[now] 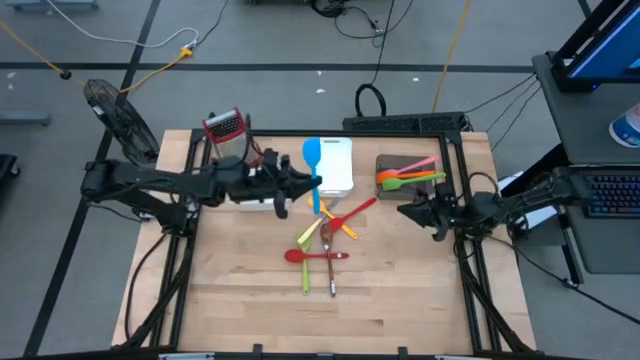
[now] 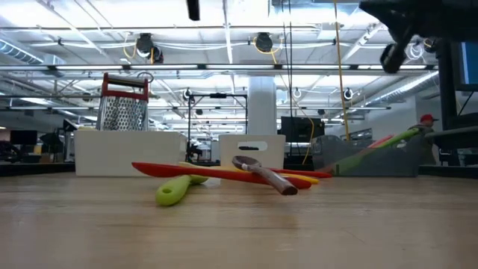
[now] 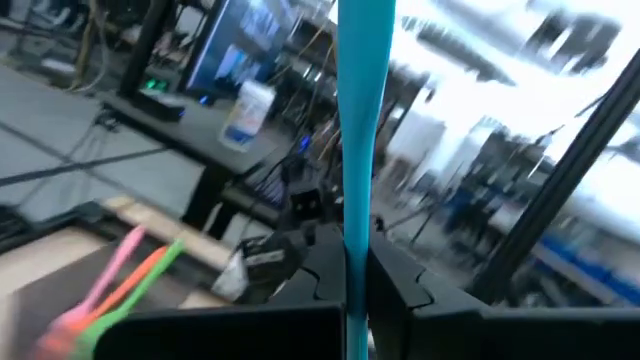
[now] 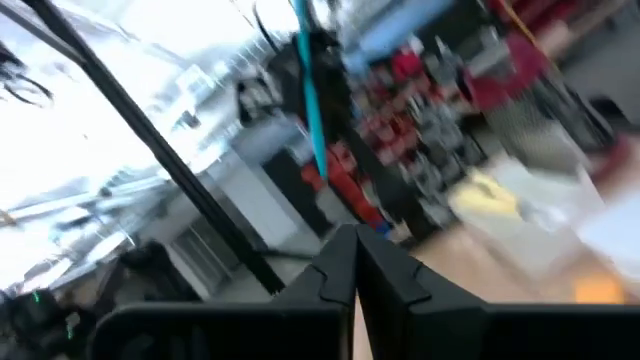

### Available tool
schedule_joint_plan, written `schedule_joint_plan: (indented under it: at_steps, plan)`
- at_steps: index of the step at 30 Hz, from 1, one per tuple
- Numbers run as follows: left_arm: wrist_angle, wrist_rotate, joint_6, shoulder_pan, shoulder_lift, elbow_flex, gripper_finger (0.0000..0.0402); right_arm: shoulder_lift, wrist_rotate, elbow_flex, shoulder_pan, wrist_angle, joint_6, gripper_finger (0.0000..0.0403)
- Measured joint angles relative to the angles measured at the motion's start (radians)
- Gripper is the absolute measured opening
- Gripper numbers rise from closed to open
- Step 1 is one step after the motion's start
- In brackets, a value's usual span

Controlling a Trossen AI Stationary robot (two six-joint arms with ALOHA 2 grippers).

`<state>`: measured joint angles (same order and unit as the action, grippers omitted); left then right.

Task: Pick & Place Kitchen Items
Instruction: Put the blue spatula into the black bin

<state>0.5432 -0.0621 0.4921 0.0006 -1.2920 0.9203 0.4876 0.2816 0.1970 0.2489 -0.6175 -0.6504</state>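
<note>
One blue spatula (image 1: 312,160) is pinched by the left gripper (image 1: 312,183); right gripper (image 1: 408,212) seemingly pressed together.

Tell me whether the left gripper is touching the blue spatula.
Touching. In the left wrist view the blue spatula's handle runs down between the left gripper's two fingers with no gap; the high view shows it at that gripper's tip.

Even bright overhead lighting from ceiling strip lights (image 2: 246,45), soft short shadows on the table (image 1: 250,290); both wrist views heavily motion-blurred with blown-out glare, low view's foreground slightly soft.
</note>
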Motion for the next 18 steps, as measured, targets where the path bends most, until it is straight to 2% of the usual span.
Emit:
schedule_joint_plan:
  at_steps: [4, 7, 13, 18]
  plan:
    - [0.175, 0.005, 0.097, -0.003, -0.095, 0.000, 0.0006, 0.152, 0.001, 0.000, 0.000, -0.251, 0.067, 0.0022]
    - [0.264, 0.009, 0.137, -0.003, -0.162, 0.000, 0.0006, 0.255, 0.001, 0.006, 0.000, -0.346, 0.087, 0.0047]
    - [0.326, 0.002, 0.172, -0.008, -0.283, 0.057, 0.0006, 0.428, 0.000, 0.105, 0.000, -0.330, 0.138, 0.0106]
    - [0.318, 0.031, 0.111, -0.018, -0.359, 0.143, 0.0006, 0.529, -0.026, 0.235, 0.000, -0.244, 0.219, 0.0151]
